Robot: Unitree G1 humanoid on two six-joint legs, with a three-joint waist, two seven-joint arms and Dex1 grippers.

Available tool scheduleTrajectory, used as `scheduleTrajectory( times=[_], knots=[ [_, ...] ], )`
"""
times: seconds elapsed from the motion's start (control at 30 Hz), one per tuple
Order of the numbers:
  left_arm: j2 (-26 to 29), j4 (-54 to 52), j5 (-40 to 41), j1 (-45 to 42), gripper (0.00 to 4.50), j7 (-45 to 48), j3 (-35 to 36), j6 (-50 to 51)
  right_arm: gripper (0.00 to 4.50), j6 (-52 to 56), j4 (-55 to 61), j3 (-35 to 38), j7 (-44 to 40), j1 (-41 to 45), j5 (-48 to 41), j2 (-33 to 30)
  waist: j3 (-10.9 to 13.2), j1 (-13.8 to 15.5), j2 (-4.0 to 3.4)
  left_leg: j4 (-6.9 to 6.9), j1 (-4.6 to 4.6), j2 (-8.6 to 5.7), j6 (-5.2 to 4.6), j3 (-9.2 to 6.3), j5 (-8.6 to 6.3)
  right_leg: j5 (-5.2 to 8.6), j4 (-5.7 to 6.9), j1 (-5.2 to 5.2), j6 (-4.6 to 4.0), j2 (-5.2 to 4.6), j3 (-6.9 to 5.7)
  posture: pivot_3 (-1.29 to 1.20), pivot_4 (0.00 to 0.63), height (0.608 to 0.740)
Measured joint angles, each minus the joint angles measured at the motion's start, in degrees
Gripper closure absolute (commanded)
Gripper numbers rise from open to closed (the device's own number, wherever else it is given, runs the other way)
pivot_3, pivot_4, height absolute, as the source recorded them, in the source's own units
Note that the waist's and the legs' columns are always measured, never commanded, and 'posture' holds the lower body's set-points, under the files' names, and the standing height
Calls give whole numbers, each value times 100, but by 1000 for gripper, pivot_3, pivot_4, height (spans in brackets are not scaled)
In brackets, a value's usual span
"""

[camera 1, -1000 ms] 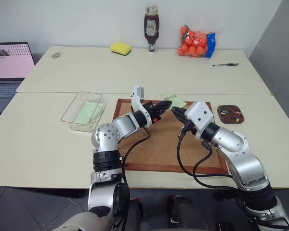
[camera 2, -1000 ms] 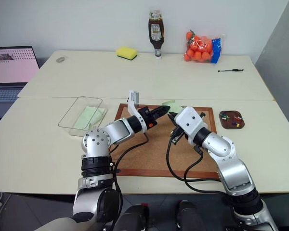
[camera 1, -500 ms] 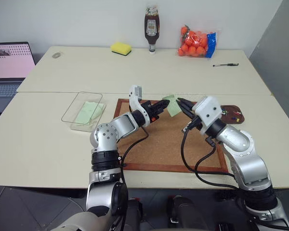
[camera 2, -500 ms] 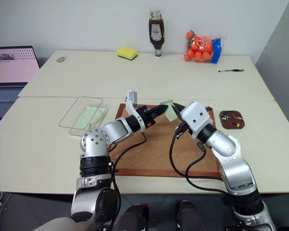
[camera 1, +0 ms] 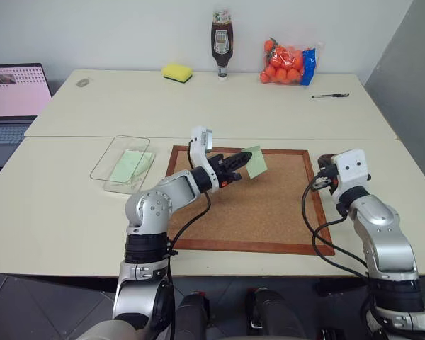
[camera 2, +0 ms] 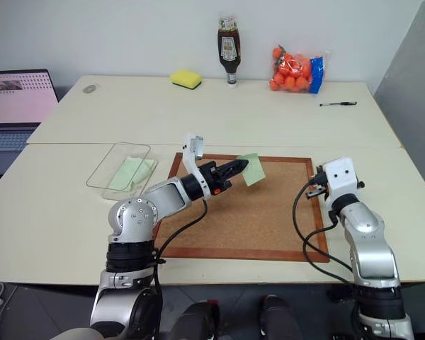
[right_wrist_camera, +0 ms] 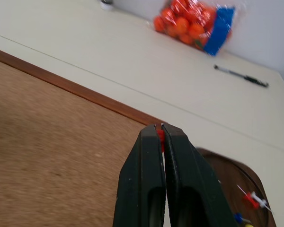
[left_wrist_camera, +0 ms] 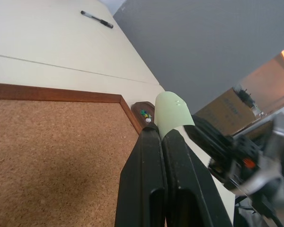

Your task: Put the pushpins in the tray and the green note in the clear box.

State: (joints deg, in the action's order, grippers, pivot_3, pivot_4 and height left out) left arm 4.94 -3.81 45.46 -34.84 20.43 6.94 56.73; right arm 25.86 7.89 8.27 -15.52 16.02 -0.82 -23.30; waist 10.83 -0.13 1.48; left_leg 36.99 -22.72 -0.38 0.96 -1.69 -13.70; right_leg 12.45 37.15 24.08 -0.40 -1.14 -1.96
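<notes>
The clear box (camera 1: 120, 164) sits on the bench (camera 1: 57, 205) at the left with a long green sheet inside. The left pincer (camera 1: 242, 162) pinches the green note (camera 1: 255, 161) above the corkboard (camera 1: 269, 212). The right pincer (right_wrist_camera: 161, 133) squeezes a red pushpin (right_wrist_camera: 160, 134) beside the tray (right_wrist_camera: 236, 184), which has pushpins in it.

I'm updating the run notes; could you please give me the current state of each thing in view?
Left gripper: shut on the green note, held above the corkboard.
Right gripper: shut on a red pushpin.
Tray: holds pushpins.
Clear box: open, holds a green sheet.
Laptop: open, screen lit.
</notes>
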Motion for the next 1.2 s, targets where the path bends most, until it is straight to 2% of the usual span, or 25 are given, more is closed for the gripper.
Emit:
scheduleTrajectory(
  times=[0.37,0.4,0.47,0.5,0.77,1.0,1.2],
  knots=[
    [167,-352,-25,124,4492,34,-178,-123,4500,84,-1439,200,332,793,-56,-55,0,-2,0,1,-2,-4,-2,18,0,-3,-4,1,6,5,14,0,150,740],
    [169,-353,-32,124,4500,33,-190,-142,4106,86,-1577,237,360,860,-68,-55,0,0,0,2,-2,-4,-2,17,0,-4,-4,0,6,6,14,0,150,740],
    [181,-352,-40,125,4500,33,-199,-188,3811,86,-1766,317,426,937,-83,-55,0,1,0,1,-2,-3,-2,17,0,-4,-4,1,6,6,14,0,150,740],
    [192,-353,-40,126,4500,33,-200,-198,3447,86,-1814,358,442,948,-94,-55,0,1,0,0,-2,-3,-2,17,0,-4,-5,1,6,6,14,0,150,740],
    [225,-353,-40,145,4500,34,-220,-216,1846,89,-1888,394,467,952,-173,-55,0,-5,0,1,-1,-2,-2,20,0,-5,-3,2,8,7,18,0,150,740],
    [255,-352,-52,145,4500,38,-247,-221,108,131,-1869,396,545,952,-286,-50,0,-5,0,1,-2,-2,-2,21,0,-5,-5,2,9,9,19,0,150,740],
    [258,-352,-80,145,4500,44,-270,-232,26,211,-1874,413,573,952,-399,-35,0,-5,-1,1,-1,-2,-2,21,0,-5,-4,2,9,9,19,0,150,740]
  ],
)
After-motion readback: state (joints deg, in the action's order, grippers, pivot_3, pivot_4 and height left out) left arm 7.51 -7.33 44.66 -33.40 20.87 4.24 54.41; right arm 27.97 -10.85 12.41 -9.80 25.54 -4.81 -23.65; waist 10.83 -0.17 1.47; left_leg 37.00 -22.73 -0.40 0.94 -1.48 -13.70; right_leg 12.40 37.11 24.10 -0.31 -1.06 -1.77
